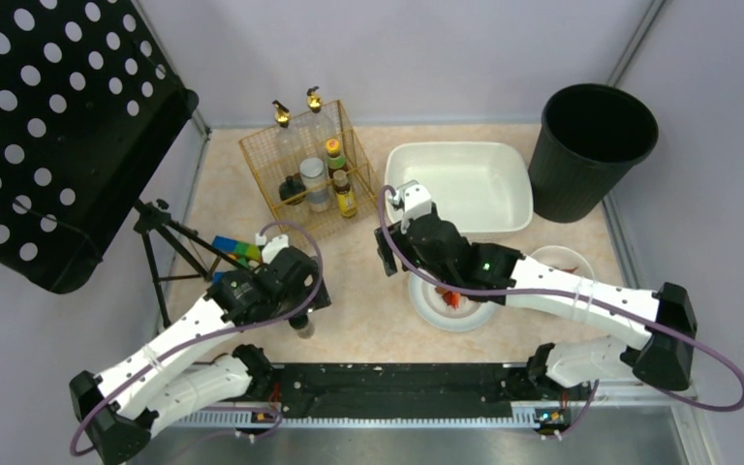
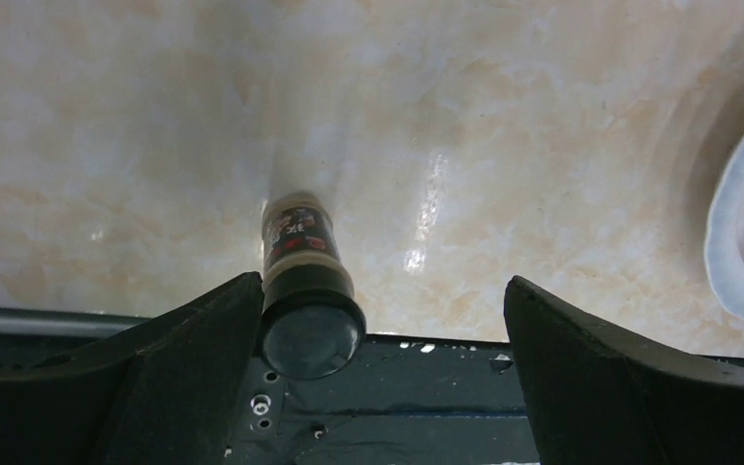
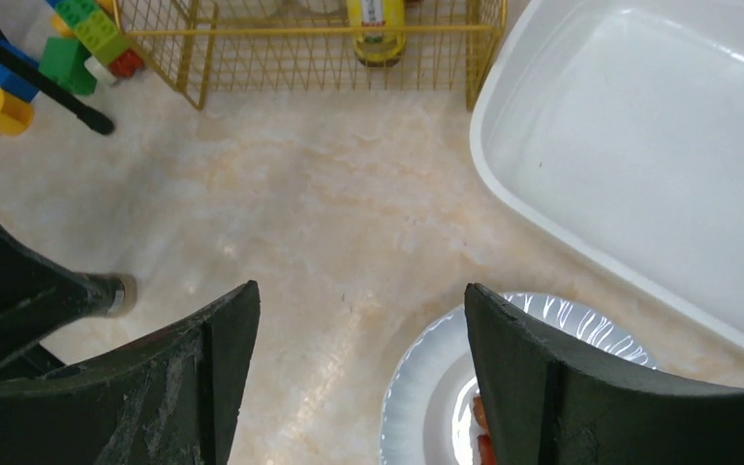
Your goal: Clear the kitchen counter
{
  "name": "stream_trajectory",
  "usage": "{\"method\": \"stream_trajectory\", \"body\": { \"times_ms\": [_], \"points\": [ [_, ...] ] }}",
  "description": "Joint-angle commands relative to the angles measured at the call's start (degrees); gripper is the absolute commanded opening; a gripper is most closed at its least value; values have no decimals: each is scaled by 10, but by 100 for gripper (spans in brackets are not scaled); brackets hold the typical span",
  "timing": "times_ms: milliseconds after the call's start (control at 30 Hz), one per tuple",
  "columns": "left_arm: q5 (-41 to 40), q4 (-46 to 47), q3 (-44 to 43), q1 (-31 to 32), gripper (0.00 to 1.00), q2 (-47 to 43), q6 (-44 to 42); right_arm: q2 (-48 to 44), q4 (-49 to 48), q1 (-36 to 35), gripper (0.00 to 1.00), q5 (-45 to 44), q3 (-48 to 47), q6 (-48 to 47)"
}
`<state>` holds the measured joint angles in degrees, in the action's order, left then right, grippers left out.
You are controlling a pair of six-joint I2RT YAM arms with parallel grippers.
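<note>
The kitchen counter (image 1: 363, 315) is pale marble-patterned; it also shows in the left wrist view (image 2: 523, 136) and the right wrist view (image 3: 329, 194). A small spice jar (image 1: 302, 327) with a black cap stands upright near the front rail. My left gripper (image 1: 304, 308) is open above it; in the left wrist view the jar (image 2: 300, 247) sits against the left finger (image 2: 203, 349), with my left gripper (image 2: 383, 286) wide apart. My right gripper (image 1: 387, 252) is open and empty over the left rim of a white plate (image 1: 426, 308) holding red scraps, as my right gripper (image 3: 360, 291) shows.
A white tub (image 1: 399, 163) and a black bin (image 1: 591, 145) stand at the back right. A gold wire basket (image 1: 269, 160) holds several bottles. Toy bricks (image 1: 235, 249), a black tripod (image 1: 170, 247) with a perforated panel (image 1: 48, 126) and a small white bowl (image 1: 564, 258) are nearby.
</note>
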<state>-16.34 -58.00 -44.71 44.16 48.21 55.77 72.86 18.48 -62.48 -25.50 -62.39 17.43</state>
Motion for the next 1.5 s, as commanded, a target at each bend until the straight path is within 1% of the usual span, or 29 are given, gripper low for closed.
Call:
{"method": "stream_trajectory", "body": {
  "times_ms": [0, 200, 367, 533, 800, 933, 1000, 1100, 1133, 1167, 1200, 1300, 1467],
  "points": [
    [-25, -59, 7, 3, 99, -15, 75, -36, -33, -20, 77, 3, 26, 26],
    [-7, -79, 26, 3, 99, -29, 105, -39, -55, -28, 77, 18, 53, 32],
    [2, -88, 32, 3, 99, -16, 111, -48, -67, -29, 77, 24, 67, 32],
    [6, -83, 24, 3, 89, 8, 102, -61, -73, -29, 76, 20, 81, 31],
    [12, -73, 28, 3, 66, 32, 90, -70, -84, -29, 75, 18, 97, 35],
    [4, -75, 28, 3, 51, 40, 81, -70, -86, -29, 75, 17, 103, 36],
    [2, -76, 28, 3, 39, 42, 77, -72, -87, -29, 74, 17, 104, 36],
    [0, -77, 27, 3, 19, 44, 70, -72, -90, -29, 74, 18, 107, 38],
    [-1, -77, 25, 3, 12, 45, 64, -71, -90, -29, 74, 18, 108, 38],
    [-2, -77, 20, 3, 2, 47, 58, -71, -91, -29, 74, 17, 109, 39],
    [-5, -77, 12, 3, 0, 50, 49, -71, -92, -29, 74, 18, 109, 40],
    [-21, -82, -29, 3, 0, 65, 15, -70, -93, -29, 74, 18, 110, 42],
    [-89, -122, -168, 3, 0, 107, -46, -79, -90, -29, 74, 16, 113, 43]
  ]
}}
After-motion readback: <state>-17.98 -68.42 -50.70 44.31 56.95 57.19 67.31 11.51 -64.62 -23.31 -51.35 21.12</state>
